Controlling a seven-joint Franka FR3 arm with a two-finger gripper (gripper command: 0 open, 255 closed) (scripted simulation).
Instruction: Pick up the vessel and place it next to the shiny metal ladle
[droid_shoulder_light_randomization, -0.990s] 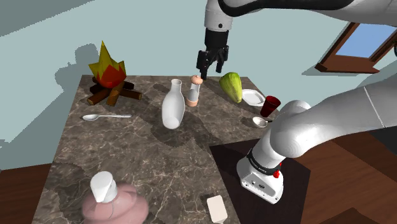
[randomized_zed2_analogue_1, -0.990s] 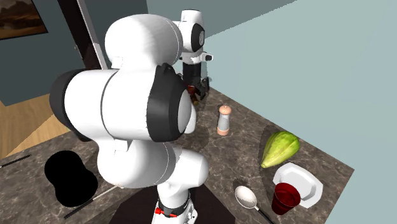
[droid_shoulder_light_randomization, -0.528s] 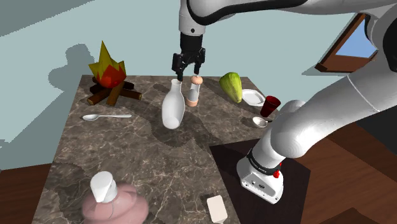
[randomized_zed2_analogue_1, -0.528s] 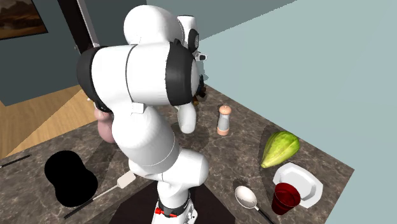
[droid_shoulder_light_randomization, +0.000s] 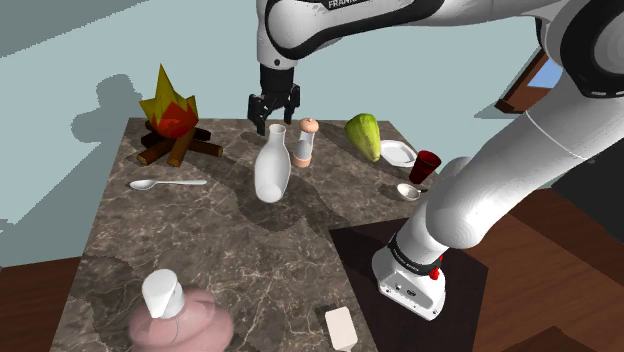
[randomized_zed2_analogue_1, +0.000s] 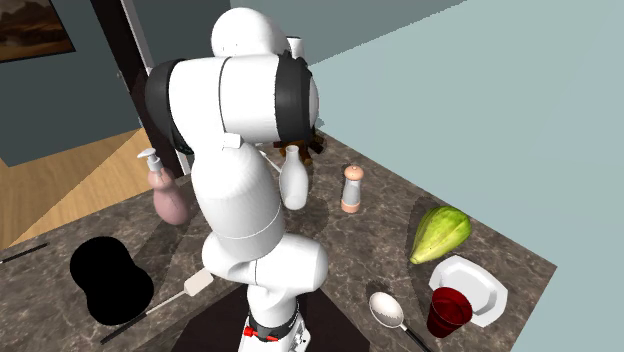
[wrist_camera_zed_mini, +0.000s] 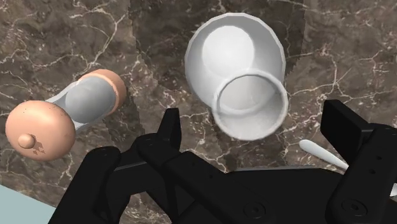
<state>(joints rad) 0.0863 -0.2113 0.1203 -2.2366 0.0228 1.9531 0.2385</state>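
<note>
Shoulder view: gripper (droid_shoulder_light_randomization: 272, 122) open, hanging just above neck of white vessel (droid_shoulder_light_randomization: 271, 170), which stands upright mid-table. Shaker (droid_shoulder_light_randomization: 307, 142) just beside vessel on this view's right. Ladle (droid_shoulder_light_randomization: 408, 189) well apart, at this view's right, by red cup (droid_shoulder_light_randomization: 426, 166).

Second exterior view: vessel (randomized_zed2_analogue_1: 293, 180) upright past arm, shaker (randomized_zed2_analogue_1: 351, 188) near it.

Wrist view: vessel (wrist_camera_zed_mini: 249, 105) mouth between spread fingers (wrist_camera_zed_mini: 170, 127), untouched.

Risks: finger clips shaker on descent. Uneven close tips tall vessel. Smooth tapered neck slips during lift.
</note>
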